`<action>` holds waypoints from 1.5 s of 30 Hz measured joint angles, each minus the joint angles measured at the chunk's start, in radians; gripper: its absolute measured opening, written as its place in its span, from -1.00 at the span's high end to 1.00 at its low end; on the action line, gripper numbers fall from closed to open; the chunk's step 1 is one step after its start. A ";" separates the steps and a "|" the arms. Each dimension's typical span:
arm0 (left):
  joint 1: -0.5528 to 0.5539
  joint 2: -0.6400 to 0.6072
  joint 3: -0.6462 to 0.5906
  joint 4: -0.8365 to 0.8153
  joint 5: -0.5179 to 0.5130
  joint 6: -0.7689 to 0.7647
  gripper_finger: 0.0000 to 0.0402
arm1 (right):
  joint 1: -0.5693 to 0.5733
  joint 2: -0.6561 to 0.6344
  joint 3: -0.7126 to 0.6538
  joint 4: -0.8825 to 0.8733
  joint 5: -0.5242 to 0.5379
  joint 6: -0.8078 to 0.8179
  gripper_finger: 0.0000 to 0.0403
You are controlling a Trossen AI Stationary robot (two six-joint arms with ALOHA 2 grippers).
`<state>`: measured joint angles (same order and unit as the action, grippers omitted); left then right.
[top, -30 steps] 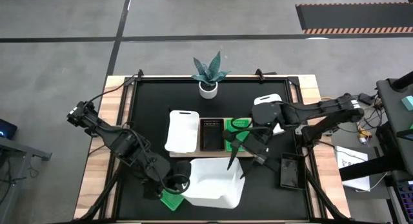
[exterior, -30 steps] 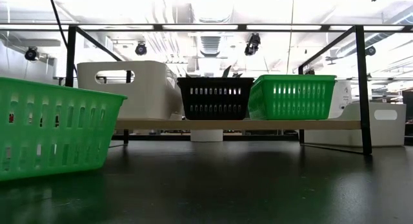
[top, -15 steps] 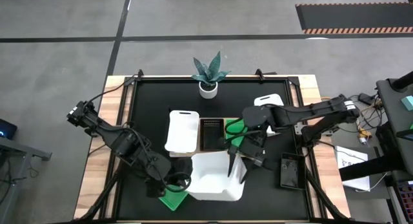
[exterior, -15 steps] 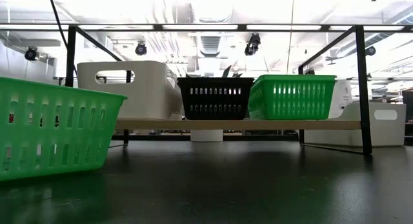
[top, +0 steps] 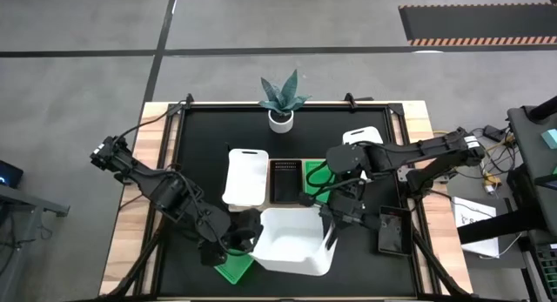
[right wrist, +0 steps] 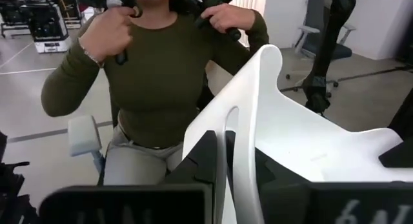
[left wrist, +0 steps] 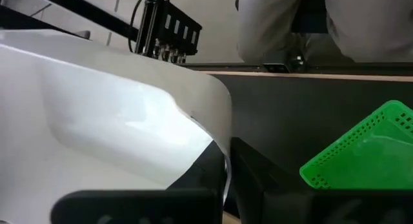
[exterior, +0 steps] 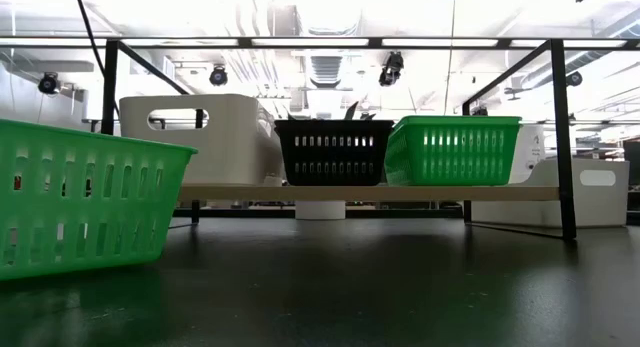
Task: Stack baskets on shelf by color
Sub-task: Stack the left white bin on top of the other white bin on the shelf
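Large white plastic basket (top: 291,243) sits on black mat, just in front of wooden shelf (top: 261,207). My right gripper (top: 329,232) clamped on its right rim, left gripper (top: 246,237) clamped on left rim. Step: two-arm grasp made. Next: level lift onto white basket on shelf (top: 245,175).

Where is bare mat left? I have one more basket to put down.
Free: the mat between the plant and the shelf, on both sides of the pot. Crowded: the near edge, where both grippers clamp the big white basket beside a green basket. The shelf is full.
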<state>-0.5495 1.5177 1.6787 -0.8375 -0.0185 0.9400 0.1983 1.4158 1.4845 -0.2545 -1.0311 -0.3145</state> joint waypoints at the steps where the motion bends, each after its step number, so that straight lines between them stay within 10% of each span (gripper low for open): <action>1: 0.000 0.000 0.000 0.001 0.000 -0.004 0.99 | 0.000 0.000 0.000 0.001 0.001 0.000 0.93; 17: 0.000 -0.009 0.000 0.002 -0.065 -0.033 0.39 | -0.001 -0.001 0.000 -0.022 0.021 0.013 0.95; 28: 0.001 -0.078 -0.003 -0.187 -0.350 -0.186 0.36 | 0.002 -0.068 0.003 -0.217 0.355 0.051 0.94; 45: 0.005 -0.094 -0.002 -0.071 -0.428 -0.233 0.24 | 0.004 -0.062 0.000 -0.241 0.381 0.028 0.94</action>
<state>-0.5445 1.4239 1.6771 -0.9086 -0.4466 0.7075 0.2024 1.3542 1.4849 -0.4951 -0.6505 -0.2868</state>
